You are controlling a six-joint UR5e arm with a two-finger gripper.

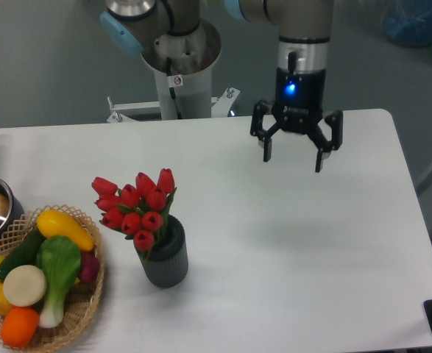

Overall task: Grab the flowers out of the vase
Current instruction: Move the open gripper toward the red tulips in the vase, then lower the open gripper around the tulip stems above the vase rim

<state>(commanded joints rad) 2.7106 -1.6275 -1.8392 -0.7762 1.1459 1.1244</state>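
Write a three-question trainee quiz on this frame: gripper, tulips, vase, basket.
1. True or false: the black two-finger gripper is shut on the bunch of red tulip flowers.
2. Where do the flowers stand? A) in the ribbed dark grey cylindrical vase B) in the woven wicker basket C) flat on the white table
3. Fill in: the basket of toy vegetables sits to the camera-____ of the vase.

Key
1. False: it is open, apart from the flowers, to their upper right in the image.
2. A
3. left
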